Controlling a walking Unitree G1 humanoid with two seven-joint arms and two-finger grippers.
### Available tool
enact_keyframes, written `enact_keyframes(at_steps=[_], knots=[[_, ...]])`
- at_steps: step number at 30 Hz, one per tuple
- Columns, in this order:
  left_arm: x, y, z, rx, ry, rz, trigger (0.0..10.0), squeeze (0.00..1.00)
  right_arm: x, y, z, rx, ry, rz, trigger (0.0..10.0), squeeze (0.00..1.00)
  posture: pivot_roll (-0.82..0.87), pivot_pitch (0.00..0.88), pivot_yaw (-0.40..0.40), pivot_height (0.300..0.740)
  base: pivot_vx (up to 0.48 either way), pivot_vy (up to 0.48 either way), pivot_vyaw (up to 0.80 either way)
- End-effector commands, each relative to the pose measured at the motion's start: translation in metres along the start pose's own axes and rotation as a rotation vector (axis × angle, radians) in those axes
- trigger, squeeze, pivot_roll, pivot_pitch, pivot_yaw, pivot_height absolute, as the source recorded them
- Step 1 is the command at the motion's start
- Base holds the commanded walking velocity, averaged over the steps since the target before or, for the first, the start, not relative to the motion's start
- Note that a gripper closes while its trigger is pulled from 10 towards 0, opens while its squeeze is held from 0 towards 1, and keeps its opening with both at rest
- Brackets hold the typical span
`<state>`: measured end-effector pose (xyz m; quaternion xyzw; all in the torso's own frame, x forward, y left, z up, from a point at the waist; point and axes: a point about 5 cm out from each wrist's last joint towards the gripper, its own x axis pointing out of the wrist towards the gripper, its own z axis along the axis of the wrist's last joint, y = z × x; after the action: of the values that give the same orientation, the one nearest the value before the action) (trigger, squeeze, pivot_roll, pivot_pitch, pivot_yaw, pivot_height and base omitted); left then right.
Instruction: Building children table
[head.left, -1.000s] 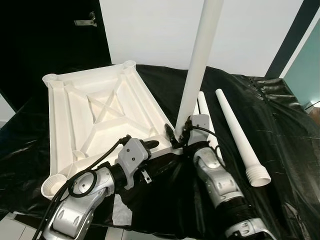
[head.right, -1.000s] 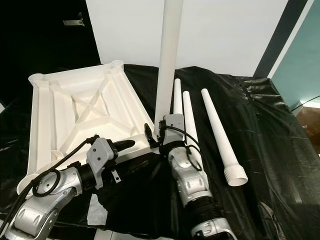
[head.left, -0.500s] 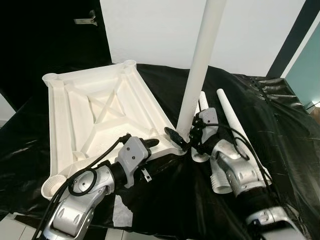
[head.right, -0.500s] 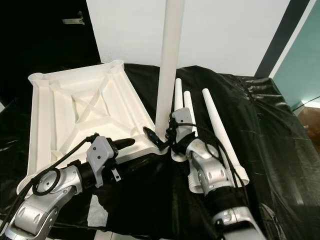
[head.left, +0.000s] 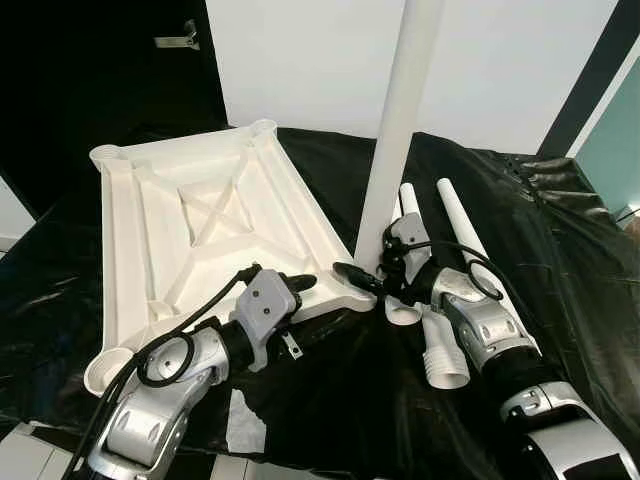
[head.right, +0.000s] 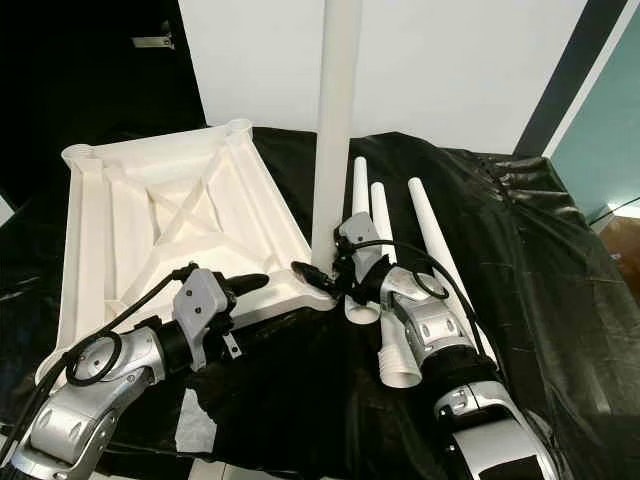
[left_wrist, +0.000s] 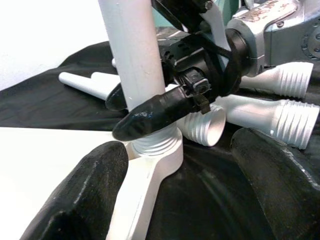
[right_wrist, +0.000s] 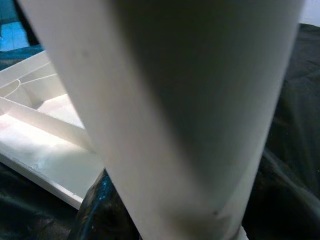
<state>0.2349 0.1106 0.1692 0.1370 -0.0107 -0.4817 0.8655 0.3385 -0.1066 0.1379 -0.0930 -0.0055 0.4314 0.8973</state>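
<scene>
The white tabletop lies upside down on a black sheet. One white leg stands upright in the socket at the tabletop's near right corner. My right gripper is shut on this leg just above the socket, one black finger wrapped across its front. The right wrist view has the leg very close, with the tabletop behind. My left gripper is open at the tabletop's front edge, its fingers spread either side of the corner.
Three loose white legs lie side by side on the black sheet right of the tabletop, wide threaded ends toward me, under my right forearm. A dark door is at back left. A white wall stands behind.
My right forearm has swung out to the right around the upright leg and now lies over the loose legs, still gripping the leg. The left arm has stayed put.
</scene>
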Motion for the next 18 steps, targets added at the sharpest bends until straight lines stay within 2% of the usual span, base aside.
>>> enact_keyframes(at_steps=[1,4,8,14,15,17,18], knots=[[-0.001,0.002,-0.001,0.016,0.009,0.024,10.0,0.00,0.001,0.000,-0.008,-0.005,0.045,-0.010,0.0,0.00,0.11,0.000,-0.061,0.740,0.000,0.000,0.00],[-0.001,0.002,-0.001,0.016,0.009,0.024,10.0,0.00,0.001,0.000,-0.009,-0.007,0.054,-0.020,0.0,0.00,0.11,0.000,-0.061,0.740,0.000,0.000,0.00],[-0.001,0.003,-0.003,0.029,0.026,0.025,10.0,0.00,0.006,0.003,-0.013,0.043,0.046,-0.150,0.0,0.00,0.11,0.000,-0.058,0.740,0.000,0.000,0.00],[0.000,0.003,-0.004,0.029,0.034,0.023,10.0,0.00,0.006,0.007,-0.018,0.108,0.040,-0.273,0.0,0.00,0.10,0.000,-0.057,0.740,0.000,0.000,0.00],[0.000,0.003,-0.004,0.030,0.036,0.022,10.0,0.00,0.005,0.008,-0.021,0.142,0.046,-0.346,0.0,0.00,0.10,0.000,-0.055,0.740,0.000,0.000,0.00],[0.000,0.003,-0.004,0.030,0.036,0.022,10.0,0.00,0.005,0.008,-0.021,0.142,0.046,-0.346,0.0,0.00,0.10,0.000,-0.055,0.740,0.000,0.000,0.00],[0.001,0.003,-0.005,0.030,0.038,0.020,10.0,0.00,0.005,0.009,-0.023,0.153,0.050,-0.388,0.0,0.00,0.10,0.000,-0.053,0.740,0.000,0.000,0.00]])
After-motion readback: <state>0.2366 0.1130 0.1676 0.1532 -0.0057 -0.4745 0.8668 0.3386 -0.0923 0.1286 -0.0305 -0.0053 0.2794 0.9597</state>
